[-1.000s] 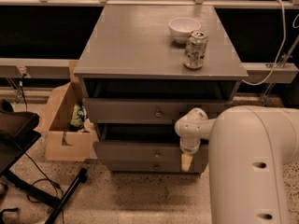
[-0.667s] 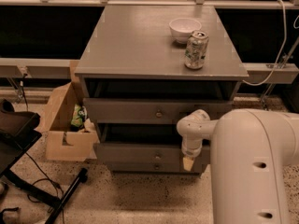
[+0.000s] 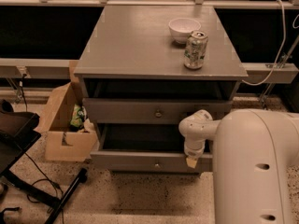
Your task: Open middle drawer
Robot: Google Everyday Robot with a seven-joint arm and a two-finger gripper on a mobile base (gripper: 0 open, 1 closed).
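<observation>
The grey cabinet shows two drawer fronts. The upper one has a small round knob at its centre. Below it the middle drawer stands pulled out, with its dark inside showing behind its front and its knob at the centre. The lowest drawer is hidden beneath it. My gripper hangs from the white wrist at the top edge of the middle drawer's front, to the right of the knob. My white arm hides the drawer's right end.
A white bowl and a drink can stand on the cabinet top at the right. An open cardboard box sits on the floor left of the cabinet. A dark stand with legs and cables is at the lower left.
My gripper has shifted slightly to the right along the drawer front. The drawer has come out further.
</observation>
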